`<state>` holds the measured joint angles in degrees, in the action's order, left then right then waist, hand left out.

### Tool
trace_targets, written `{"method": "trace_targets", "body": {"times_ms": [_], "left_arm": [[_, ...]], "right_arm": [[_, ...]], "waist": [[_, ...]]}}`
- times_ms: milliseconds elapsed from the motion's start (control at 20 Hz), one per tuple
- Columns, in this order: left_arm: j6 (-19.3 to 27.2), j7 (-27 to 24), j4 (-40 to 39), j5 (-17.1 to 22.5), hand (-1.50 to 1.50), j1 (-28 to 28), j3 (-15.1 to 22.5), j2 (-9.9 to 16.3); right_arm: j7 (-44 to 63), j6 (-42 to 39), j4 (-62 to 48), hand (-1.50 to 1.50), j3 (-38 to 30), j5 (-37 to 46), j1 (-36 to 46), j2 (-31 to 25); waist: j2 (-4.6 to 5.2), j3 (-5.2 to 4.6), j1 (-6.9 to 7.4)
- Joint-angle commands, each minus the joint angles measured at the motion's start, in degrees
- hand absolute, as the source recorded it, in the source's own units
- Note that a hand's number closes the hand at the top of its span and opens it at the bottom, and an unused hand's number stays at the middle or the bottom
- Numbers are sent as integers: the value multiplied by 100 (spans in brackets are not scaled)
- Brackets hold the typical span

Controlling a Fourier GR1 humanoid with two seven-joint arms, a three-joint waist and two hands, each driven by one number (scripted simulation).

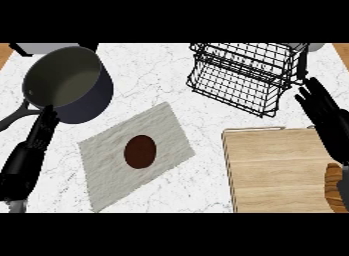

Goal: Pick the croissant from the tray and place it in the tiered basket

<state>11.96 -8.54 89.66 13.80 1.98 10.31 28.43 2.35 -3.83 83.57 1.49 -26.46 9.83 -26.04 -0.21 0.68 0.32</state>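
Right hand [328,117] raised over tray [276,170], fingers straight, pointing at basket [243,75]. Croissant [333,187] at tray's right edge beneath its wrist. Left hand [33,145] spread beside pot [66,82].

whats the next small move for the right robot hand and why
Probably lower the right robot hand back toward the croissant and curl round it. The fingers are straight and hold nothing, pointing toward the basket, while the croissant lies at the tray's right edge, partly hidden under the forearm.
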Motion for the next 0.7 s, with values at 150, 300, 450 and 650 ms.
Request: {"method": "trace_targets", "body": {"times_ms": [150, 300, 450, 650], "left_arm": [[408, 421, -259, -421, 0, -283, -405, 339], [399, 522, -435, -331, 0, -98, -361, 266], [575, 574, -427, -441, 0, -71, -454, 325], [634, 814, -417, -529, 0, -216, -378, 276]], "right_arm": [[39, 878, 822, 150, -726, 554, -803, -622], [-940, 2034, 1066, 150, -2049, 143, 20, -66], [360, 3000, 54, -150, -1713, 2031, -1786, -1108], [739, 3706, 1442, -150, -1932, 2454, -2747, -1073]], "waist": [[-43, -73, -301], [-610, 53, -985], [-21, -115, -813], [-52, -105, -572]]}}
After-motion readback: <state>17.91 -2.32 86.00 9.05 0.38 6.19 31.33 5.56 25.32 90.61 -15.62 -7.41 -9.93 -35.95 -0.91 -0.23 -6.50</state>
